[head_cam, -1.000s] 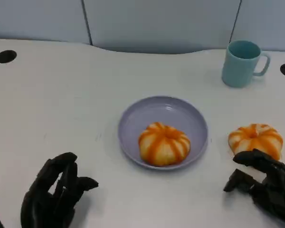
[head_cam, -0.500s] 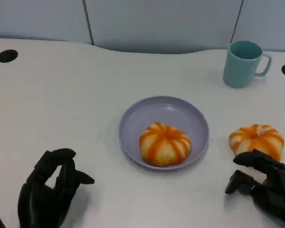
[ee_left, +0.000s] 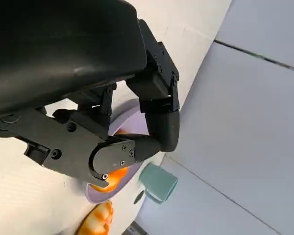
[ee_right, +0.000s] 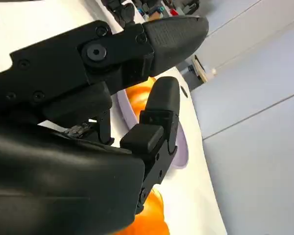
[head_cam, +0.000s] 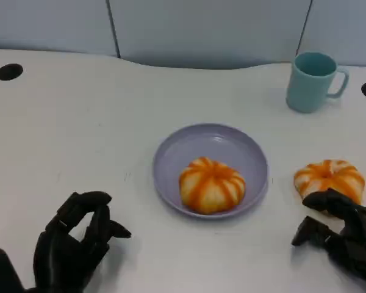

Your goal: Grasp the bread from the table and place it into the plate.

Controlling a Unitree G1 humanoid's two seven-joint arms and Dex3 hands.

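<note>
Forward goes my left hand (head_cam: pixel 79 244), a little further onto the tabletop (head_cam: pixel 79 128) and toward the plate (head_cam: pixel 171 152) than half a second ago; my right hand (head_cam: pixel 341 235) has barely stirred. Left fingers (head_cam: pixel 88 201) are curled in, tips near one another, nothing between them. Right fingers (head_cam: pixel 329 201) are spread and bent, empty, the upper ones just at the near edge of the loose bread (head_cam: pixel 329 176) — whether they touch it I cannot tell, since they cover that rim.

Both my hands run off the lower edge of the head view, so wrists and forearms are cut away. From the left wrist, my own black shell blocks most of the scene; past it I catch a sliver of the plate, a bit of orange bread, and the mug (ee_left: pixel 158 183). From the right wrist, the fingers (ee_right: pixel 161 103) hide most of the bread (ee_right: pixel 149 218) beneath them, and the plate shows as a lilac edge.

Count: two striped orange-and-cream breads, one sitting in the plate (head_cam: pixel 211 185), one on the tabletop to the plate's right. One lilac plate. One teal mug (head_cam: pixel 312 81) at the far right, upright, handle to the right. Two dark round holes in the tabletop, one at each far edge (head_cam: pixel 9 71). No writing that I can read anywhere.
</note>
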